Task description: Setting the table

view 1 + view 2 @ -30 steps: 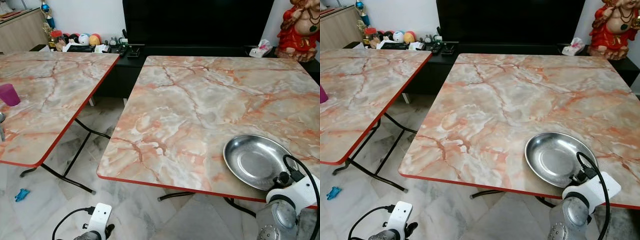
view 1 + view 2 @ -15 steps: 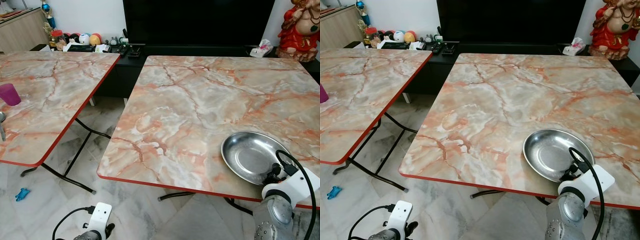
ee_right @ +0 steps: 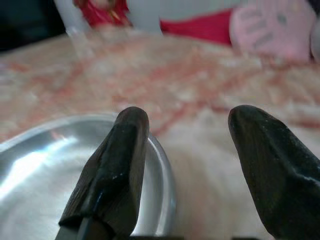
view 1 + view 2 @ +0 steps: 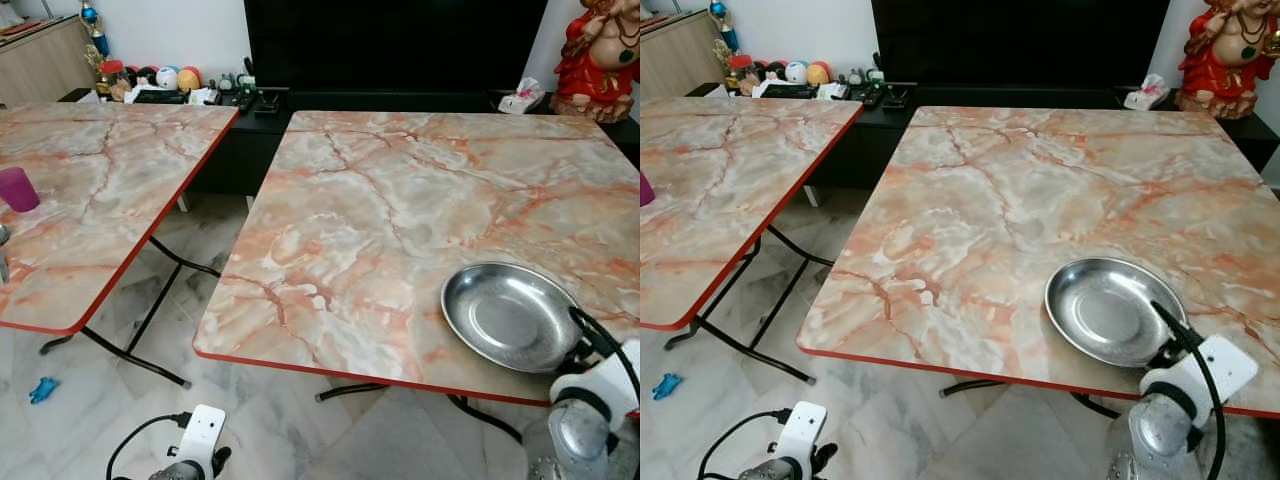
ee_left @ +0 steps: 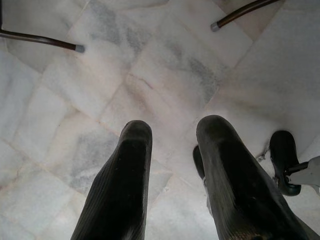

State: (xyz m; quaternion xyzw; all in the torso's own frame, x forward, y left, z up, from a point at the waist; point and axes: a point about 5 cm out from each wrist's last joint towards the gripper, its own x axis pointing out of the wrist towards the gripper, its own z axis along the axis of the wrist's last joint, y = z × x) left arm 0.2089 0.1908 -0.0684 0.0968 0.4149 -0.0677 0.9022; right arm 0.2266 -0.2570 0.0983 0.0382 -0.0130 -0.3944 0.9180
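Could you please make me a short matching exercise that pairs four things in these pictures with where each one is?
Things:
1. steel plate
2. purple cup
3. red statue
4. left gripper

Places:
A. on the left-hand table, near its left edge
B. hanging low over the white floor tiles
C. on the dark cabinet beyond the right-hand table's far right corner
D. near the front right corner of the right-hand table, with the open right gripper at its rim

Pairs: 1-D, 2-A, 3-C, 4-B
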